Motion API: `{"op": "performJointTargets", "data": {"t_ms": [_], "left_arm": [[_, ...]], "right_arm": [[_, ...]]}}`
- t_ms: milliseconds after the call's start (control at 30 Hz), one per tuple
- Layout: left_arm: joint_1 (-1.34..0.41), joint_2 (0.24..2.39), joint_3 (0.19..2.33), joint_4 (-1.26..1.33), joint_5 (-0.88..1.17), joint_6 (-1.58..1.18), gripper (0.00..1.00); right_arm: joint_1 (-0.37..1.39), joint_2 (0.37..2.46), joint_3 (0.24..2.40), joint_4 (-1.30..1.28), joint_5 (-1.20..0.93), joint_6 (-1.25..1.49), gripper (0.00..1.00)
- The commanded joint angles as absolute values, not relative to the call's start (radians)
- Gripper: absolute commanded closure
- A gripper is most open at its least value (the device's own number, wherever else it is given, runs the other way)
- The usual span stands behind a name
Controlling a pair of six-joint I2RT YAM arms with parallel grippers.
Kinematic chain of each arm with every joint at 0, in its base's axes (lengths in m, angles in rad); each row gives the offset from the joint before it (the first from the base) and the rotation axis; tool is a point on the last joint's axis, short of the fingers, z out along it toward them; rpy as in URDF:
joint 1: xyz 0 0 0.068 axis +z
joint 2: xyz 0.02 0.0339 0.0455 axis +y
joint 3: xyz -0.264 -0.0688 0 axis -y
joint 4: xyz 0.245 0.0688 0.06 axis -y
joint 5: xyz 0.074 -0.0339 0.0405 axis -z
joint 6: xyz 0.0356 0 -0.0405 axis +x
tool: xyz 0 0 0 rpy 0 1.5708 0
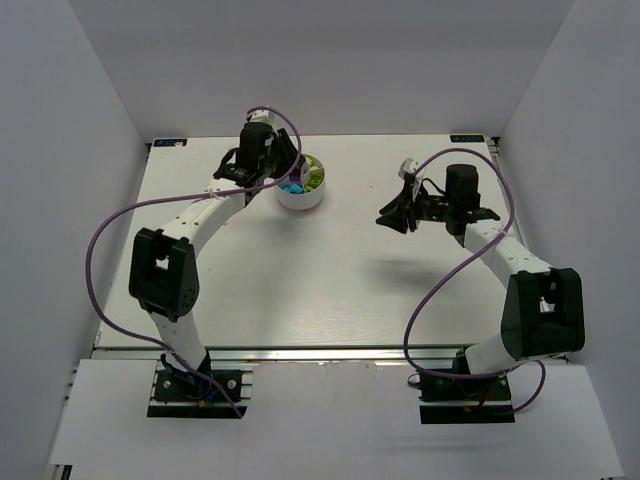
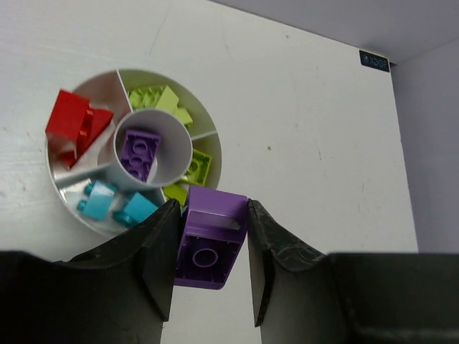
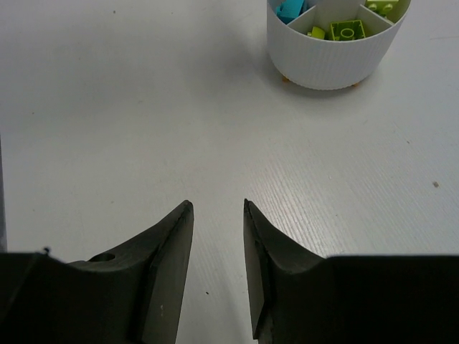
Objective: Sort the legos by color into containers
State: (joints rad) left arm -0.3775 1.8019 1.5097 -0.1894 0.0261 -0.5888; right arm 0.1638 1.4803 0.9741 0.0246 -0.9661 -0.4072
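1 purple lego (image 2: 209, 247) pinched in the left tool (image 2: 211, 215), gripped across its sides, hollow underside turned toward the wrist camera. Hanging at the rim of the white dish (image 3: 330, 61), over it or just outside; hard to tell which. Beside the central well (image 2: 172, 140), not above it.

Already lying in that well: 1 other purple brick (image 2: 140, 152). Around it, red bricks (image 2: 72, 125) in 1 wedge, cyan bricks (image 2: 115, 204) in another, lime green bricks (image 2: 161, 99) spread over more than 1 wedge.

On the other side, released and holding nothing: the right tool (image 3: 217, 208), jaws parted above the desk (image 3: 107, 107), well apart from the dish.

Cannot spot any loose legos on the desk in these views, so probably late in the sort.

Step in hand, by the look of it: carrying purple to its container.

Next, most likely: shift the left tool toward the dish centre, square the brick over the well, lower a little, let go. Calls for careful aim, given a narrow well already part filled. Off-centre, likely to land among lime green or cyan. Worth keeping the tool clear of the well wall.
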Motion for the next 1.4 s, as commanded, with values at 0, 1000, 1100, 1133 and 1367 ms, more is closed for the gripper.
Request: {"op": "performJointTargets", "data": {"t_ms": [0, 1000, 1100, 1133, 1367], "left_arm": [[-0.38, 1.827, 1.565, -0.049, -0.018, -0.493, 0.99], [-0.38, 2.036, 1.571, 0.261, -0.002, -0.281, 1.0], [-0.38, 2.042, 1.562, 0.259, -0.002, -0.279, 1.0], [-0.38, 2.042, 1.559, 0.261, -0.002, -0.279, 1.0], [-0.38, 2.054, 1.559, 0.258, -0.002, -0.285, 0.98]], "right_arm": [[0.16, 1.439, 0.954, 0.025, -0.966, -0.428, 0.6], [0.144, 1.434, 0.93, 0.028, -0.965, -0.443, 0.6], [0.141, 1.436, 0.936, 0.028, -0.965, -0.445, 0.6], [0.141, 1.439, 0.939, 0.026, -0.966, -0.445, 0.6], [0.14, 1.44, 0.95, 0.023, -0.965, -0.448, 0.58]]}}
